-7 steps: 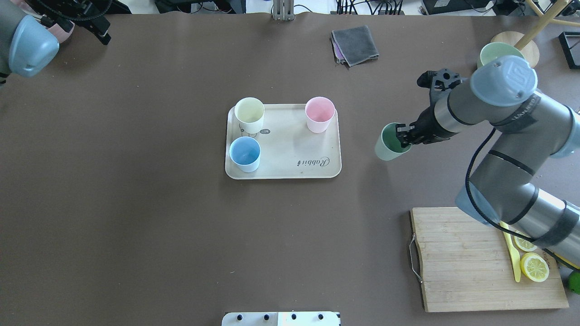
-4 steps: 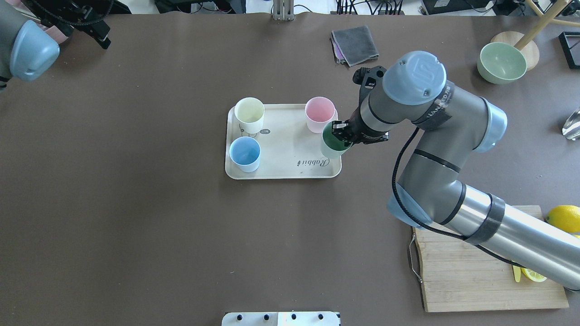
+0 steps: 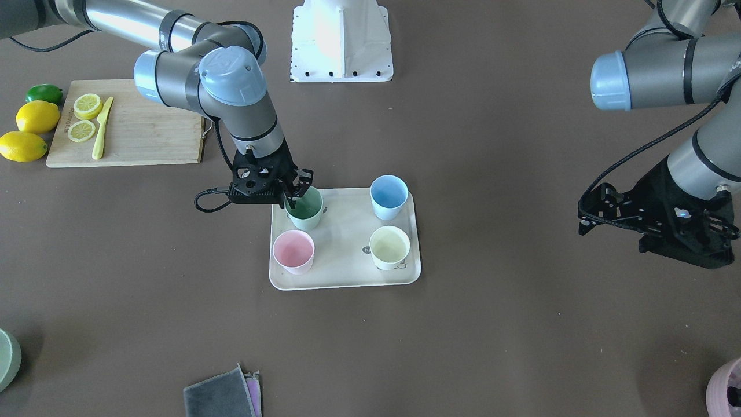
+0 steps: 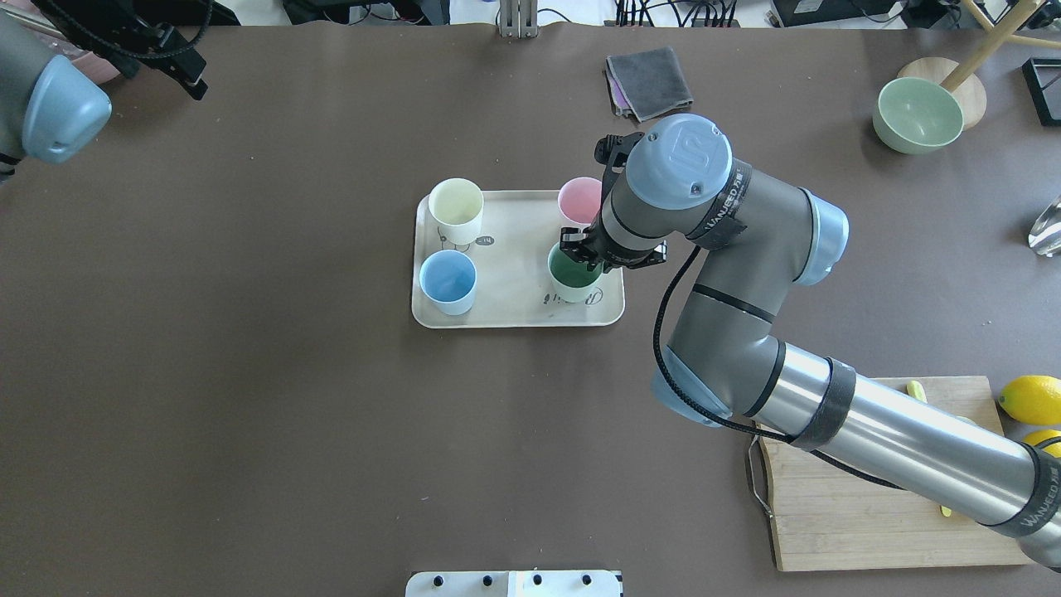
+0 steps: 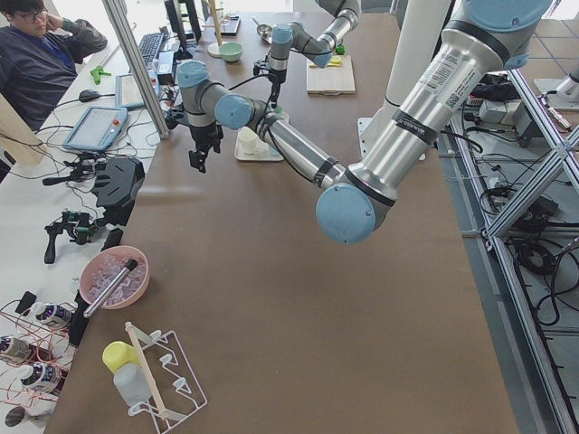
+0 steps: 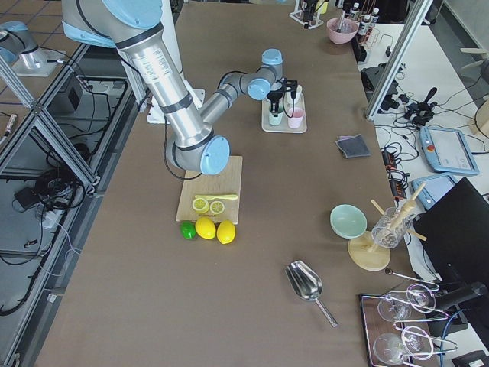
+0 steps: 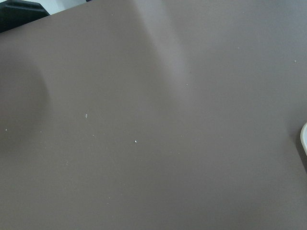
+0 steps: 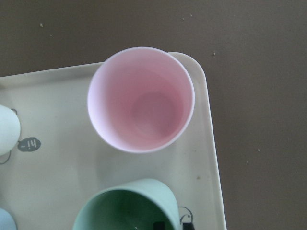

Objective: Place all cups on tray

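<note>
Releasing matte tapered sage-green cup (image 3: pixel 305 213)

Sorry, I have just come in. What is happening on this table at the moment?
The right gripper is letting go of the rim of the sage green cup at a corner of the cream tray, next to the pink cup. Whether its base rests on the tray yet is hard to tell. The pale yellow cup and the light blue cup also stand upright on the tray. The left arm hangs off to the side over bare table, away from the tray.
</note>
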`<state>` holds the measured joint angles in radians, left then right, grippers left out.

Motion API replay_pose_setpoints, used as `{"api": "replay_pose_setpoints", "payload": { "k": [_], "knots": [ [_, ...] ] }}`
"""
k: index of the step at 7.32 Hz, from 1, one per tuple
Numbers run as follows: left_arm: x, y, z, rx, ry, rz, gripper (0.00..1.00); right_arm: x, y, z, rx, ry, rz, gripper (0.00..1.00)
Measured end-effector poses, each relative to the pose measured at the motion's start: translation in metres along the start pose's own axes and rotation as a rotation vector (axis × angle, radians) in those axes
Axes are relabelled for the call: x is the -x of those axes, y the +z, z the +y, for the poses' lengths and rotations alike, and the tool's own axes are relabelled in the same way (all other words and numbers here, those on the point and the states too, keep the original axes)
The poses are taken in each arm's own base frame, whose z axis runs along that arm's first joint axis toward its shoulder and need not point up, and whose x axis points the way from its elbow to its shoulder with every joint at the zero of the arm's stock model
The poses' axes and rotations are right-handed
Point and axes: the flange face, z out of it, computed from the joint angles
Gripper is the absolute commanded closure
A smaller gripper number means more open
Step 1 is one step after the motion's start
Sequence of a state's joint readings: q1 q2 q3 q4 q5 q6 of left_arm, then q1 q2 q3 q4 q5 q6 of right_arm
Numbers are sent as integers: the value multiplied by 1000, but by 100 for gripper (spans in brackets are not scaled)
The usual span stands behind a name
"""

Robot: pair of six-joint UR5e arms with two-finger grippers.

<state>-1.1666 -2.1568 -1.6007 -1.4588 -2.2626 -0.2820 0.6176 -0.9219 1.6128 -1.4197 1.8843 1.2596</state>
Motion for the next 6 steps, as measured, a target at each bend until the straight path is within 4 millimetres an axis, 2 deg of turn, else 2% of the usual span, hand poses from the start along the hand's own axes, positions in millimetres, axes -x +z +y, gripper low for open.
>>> {"api": "replay_pose_setpoints", "payload": {
  "k": [1, 2, 3, 4, 5, 6],
  "knots": [
    [0, 0, 0, 0, -1, 0, 2, 0, -10, -9, -15, 4, -9, 0],
    [6, -5, 1, -4, -8, -4, 2, -10, -30, -32, -18, 18, -23, 0],
    [23, -13, 5, -12, -28, -12, 2, -33, -58, -65, 3, 30, -33, 0],
    [52, -20, 18, -18, -44, -25, 2, -71, -91, -101, 28, 9, -16, 0],
    [90, -29, 38, -23, -32, -43, 2, -121, -123, -127, 45, -47, 31, 0],
    [136, -35, 68, -17, -10, -64, 2, -187, -153, -147, 62, -116, 86, 0]
  ]
}}
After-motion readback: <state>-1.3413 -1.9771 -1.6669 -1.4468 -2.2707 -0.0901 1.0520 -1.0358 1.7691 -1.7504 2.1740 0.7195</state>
